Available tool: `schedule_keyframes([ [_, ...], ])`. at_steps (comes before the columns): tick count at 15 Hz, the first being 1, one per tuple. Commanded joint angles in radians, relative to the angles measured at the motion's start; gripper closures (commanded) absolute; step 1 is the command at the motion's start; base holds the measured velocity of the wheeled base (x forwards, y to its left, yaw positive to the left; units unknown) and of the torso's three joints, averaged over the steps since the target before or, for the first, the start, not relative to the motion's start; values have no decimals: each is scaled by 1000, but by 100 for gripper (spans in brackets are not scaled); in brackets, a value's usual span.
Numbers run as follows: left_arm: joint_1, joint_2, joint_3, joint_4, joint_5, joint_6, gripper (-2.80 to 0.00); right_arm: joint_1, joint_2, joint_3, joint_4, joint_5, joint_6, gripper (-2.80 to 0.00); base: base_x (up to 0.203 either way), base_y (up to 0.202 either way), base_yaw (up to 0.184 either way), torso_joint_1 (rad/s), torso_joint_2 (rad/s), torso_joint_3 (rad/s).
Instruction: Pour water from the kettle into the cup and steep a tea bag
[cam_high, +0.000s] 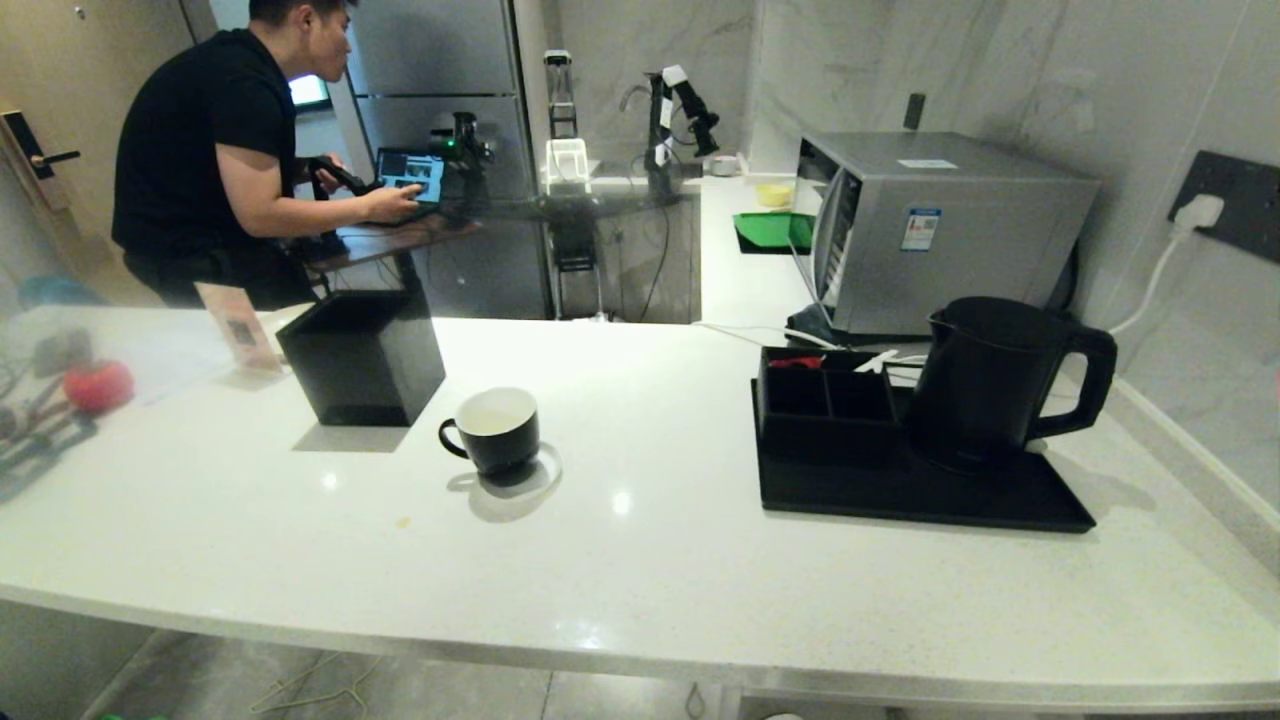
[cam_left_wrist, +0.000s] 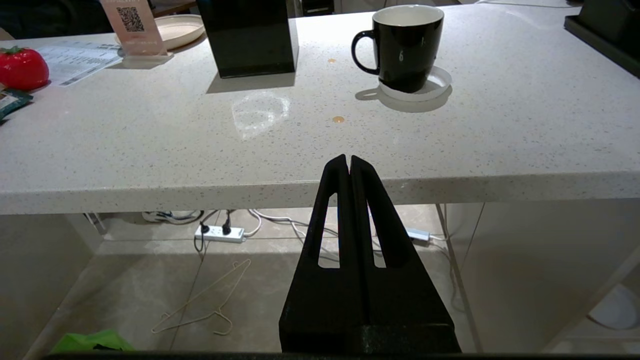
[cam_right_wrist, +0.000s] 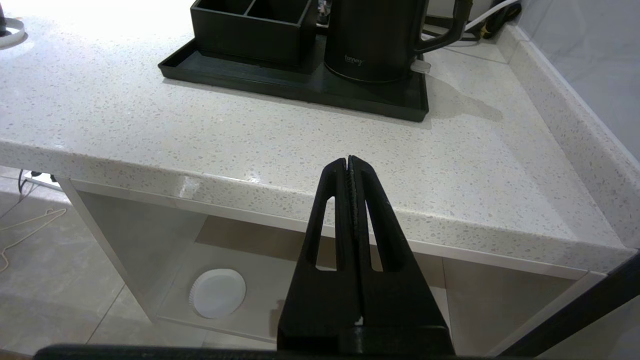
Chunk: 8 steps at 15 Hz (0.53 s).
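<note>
The black kettle (cam_high: 990, 385) (cam_right_wrist: 372, 40) stands on a black tray (cam_high: 900, 495) (cam_right_wrist: 280, 82) at the right of the white counter, its handle to the right. The black cup (cam_high: 495, 430) (cam_left_wrist: 407, 45), white inside, sits on a clear round coaster near the counter's middle, its handle to the left. The tea bag is not in view. My left gripper (cam_left_wrist: 348, 159) hangs shut and empty just off the counter's front edge, short of the cup. My right gripper (cam_right_wrist: 348, 160) is also shut and empty at the front edge, short of the tray. Neither arm shows in the head view.
A black open box (cam_high: 362, 355) (cam_left_wrist: 247, 35) stands left of the cup. A divided black organizer (cam_high: 825, 395) (cam_right_wrist: 252, 27) sits on the tray beside the kettle. A microwave (cam_high: 940, 225) is behind. A red tomato-shaped object (cam_high: 98, 385) lies far left. A person works at the back left.
</note>
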Motion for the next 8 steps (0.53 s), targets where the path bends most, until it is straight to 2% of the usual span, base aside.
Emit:
schedule_keyframes([
  [1, -1, 0, 0, 0, 0, 0, 0, 0, 0, 0, 0, 1, 1, 0, 0, 0, 0, 0, 0, 0],
  [8, 0, 0, 0, 0, 0, 0, 0, -1, 0, 0, -1, -4, 15, 0, 0, 0, 0, 0, 0, 0],
])
